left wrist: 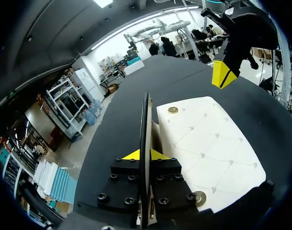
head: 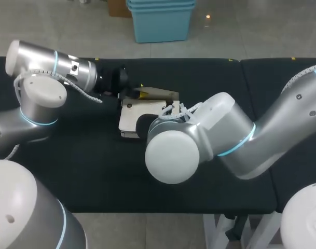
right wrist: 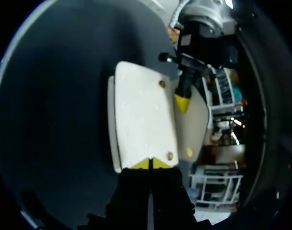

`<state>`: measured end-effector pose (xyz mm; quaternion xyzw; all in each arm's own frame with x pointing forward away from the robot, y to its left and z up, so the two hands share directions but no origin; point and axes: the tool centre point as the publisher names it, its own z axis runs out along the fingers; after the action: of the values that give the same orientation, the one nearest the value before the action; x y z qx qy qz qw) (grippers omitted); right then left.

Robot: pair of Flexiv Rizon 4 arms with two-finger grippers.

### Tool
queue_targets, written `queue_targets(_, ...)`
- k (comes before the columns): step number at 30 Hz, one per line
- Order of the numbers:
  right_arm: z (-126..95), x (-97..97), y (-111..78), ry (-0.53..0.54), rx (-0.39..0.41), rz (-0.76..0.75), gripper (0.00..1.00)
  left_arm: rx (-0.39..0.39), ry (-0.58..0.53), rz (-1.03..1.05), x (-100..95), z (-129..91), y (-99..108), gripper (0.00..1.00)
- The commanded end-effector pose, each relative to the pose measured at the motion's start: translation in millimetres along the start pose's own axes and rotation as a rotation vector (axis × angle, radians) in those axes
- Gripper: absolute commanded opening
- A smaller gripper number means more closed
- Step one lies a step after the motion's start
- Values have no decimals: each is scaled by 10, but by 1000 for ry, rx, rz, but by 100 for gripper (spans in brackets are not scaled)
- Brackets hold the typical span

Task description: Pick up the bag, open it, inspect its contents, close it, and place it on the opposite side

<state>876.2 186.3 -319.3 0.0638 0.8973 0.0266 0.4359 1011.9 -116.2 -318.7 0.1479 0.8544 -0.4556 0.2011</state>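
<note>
Left claw (left wrist: 145,155) is clamped on the bag's flap (right wrist: 194,120), holding it up. The cream bag (left wrist: 203,139) lies just beside it, flat on the table (head: 85,171). Right claw (right wrist: 149,164) hovers at the bag's far end, pinched shut and empty. So it's open, I reckon; still to do: inspect, close, move across.

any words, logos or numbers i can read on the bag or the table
None can be read in any view.
White quilted bag: no print shows, only plain gold snaps.
Black table: no label or sign shows.
</note>
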Motion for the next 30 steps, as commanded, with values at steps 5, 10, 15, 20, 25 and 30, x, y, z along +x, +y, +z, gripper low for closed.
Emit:
queue_targets(5,36,216,-49,-41,-5,-8,0,5,24,-7,-85,67,117,0)
queue_targets(10,129,305,-17,-22,-22,-6,26,7,39,4,-72,109,143,0)
queue_targets(15,178,334,0,-26,-50,-3,43,7,52,5,-57,144,171,0)
queue_targets(20,264,347,5,-30,-40,-11,43,15,60,-1,-61,154,182,0)
queue_targets(25,351,340,9,-28,-30,-11,35,22,71,-6,-54,156,187,0)
queue_targets(30,407,324,16,-27,-24,-14,31,24,78,-7,-37,149,196,0)
